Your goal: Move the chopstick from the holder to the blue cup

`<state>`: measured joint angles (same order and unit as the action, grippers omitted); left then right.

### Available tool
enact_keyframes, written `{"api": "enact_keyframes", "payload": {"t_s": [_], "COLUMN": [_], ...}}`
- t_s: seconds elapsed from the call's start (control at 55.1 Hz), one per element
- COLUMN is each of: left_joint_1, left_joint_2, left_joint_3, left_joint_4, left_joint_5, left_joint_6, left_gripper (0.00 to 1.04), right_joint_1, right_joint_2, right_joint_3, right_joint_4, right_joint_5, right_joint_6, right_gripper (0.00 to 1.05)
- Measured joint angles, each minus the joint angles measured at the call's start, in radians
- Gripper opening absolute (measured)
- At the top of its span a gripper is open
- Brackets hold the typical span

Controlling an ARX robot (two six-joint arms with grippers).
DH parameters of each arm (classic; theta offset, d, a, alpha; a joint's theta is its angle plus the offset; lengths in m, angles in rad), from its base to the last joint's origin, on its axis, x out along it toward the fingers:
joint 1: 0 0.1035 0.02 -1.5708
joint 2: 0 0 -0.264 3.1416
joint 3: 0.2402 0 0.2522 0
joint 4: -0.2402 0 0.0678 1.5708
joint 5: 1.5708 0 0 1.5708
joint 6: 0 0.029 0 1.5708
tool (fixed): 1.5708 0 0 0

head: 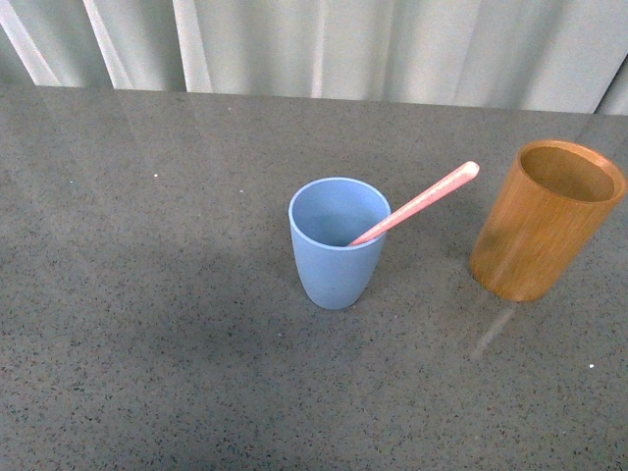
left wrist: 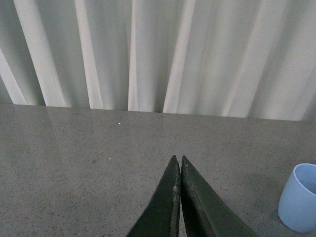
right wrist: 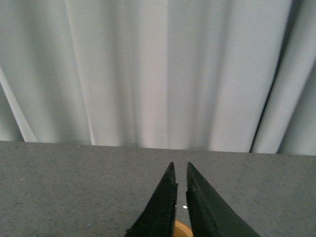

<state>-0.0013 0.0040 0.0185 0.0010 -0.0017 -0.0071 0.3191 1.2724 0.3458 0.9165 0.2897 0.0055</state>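
We see the blue cup (head: 337, 245) standing upright near the middle of the grey speckled worktop (head: 147, 324). The chopstick (head: 417, 204) sits inside it, its lower end down in the cup. Its shaft rests on the rim and leans out toward 2 o'clock, with the rounded pink end clear of the cup. The holder (head: 545, 221) stands upright at about 3 o'clock from the cup, near it but apart, and its mouth shows nothing inside. A pale curtain (head: 392, 44) hangs past the worktop's edge at 12 o'clock.

In the left wrist view the left end effector (left wrist: 178, 160) is pressed together, gripping nothing. In the right wrist view the right end effector (right wrist: 179, 168) is drawn together to a thin slit and holds nothing.
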Motion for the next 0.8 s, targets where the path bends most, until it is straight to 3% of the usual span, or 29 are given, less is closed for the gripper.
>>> {"api": "enact_keyframes", "payload": {"t_s": [0.036, 0.563, 0.617, 0.708, 0.799], "left_joint_1": [0.0, 0.0, 0.0, 0.0, 0.0], "left_joint_2": [0.0, 0.0, 0.0, 0.0, 0.0], "left_joint_3": [0.0, 0.0, 0.0, 0.0, 0.0], "left_joint_4": [0.0, 0.0, 0.0, 0.0, 0.0], "left_joint_5": [0.001, 0.002, 0.002, 0.002, 0.002], "left_joint_6": [0.0, 0.0, 0.0, 0.0, 0.0], "left_gripper": [0.04, 0.04, 0.04, 0.04, 0.04], "right_joint_1": [-0.023, -0.203, -0.216, -0.285, -0.313], "right_joint_2": [-0.04, -0.431, -0.443, -0.509, -0.572], "right_joint_3": [-0.038, -0.272, -0.303, -0.317, -0.319], "right_joint_4": [0.0, -0.162, -0.124, -0.19, -0.238], "right_joint_5": [-0.013, -0.182, -0.196, -0.282, -0.283], "right_joint_6": [-0.011, -0.01, -0.01, -0.01, -0.01], "right_gripper": [0.0, 0.01, 0.01, 0.01, 0.01]}}
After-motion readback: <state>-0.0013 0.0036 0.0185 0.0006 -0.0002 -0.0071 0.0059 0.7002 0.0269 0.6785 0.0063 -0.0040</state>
